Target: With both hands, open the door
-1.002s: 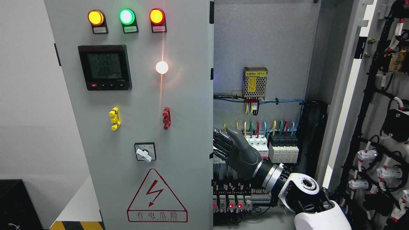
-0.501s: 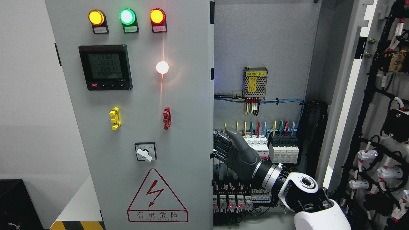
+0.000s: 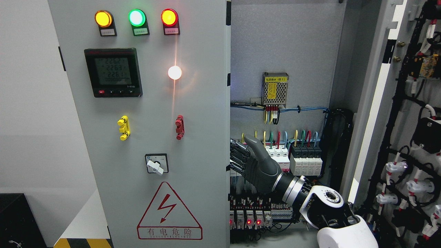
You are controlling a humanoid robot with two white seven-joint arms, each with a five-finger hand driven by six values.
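- Reaching into the cabinet from lower right, the right hand (image 3: pixel 253 162) sits at the inner edge of the left door (image 3: pixel 155 120), roughly level with the rotary switch (image 3: pixel 156 163) on the door's face.
- Hand state: thumb points up and is clear of the door; the fingers (image 3: pixel 237 155) run toward the door edge and look hooked behind it. The edge hides their tips, so a real grip on the door is probable, not confirmed.
- Left hand: not in view.
- Door positions: the right door (image 3: pixel 410 131) is swung wide open at the picture's right, its wired inner side facing the camera. The left door is still shut or nearly so, front face square to the camera, with three lit lamps (image 3: pixel 136 18), a meter (image 3: pixel 113 72) and a warning triangle (image 3: pixel 168 210).
- Inside, just behind the hand: a row of breakers (image 3: pixel 293 158) with coloured wires (image 3: pixel 279 137).
- Step in hand (judgement): second half of the task, taking hold of the left door from inside.
- Next move calls for: pulling the edge outward, toward the camera, and swinging it left on its hinge, keeping the knuckles off the breakers and wires.
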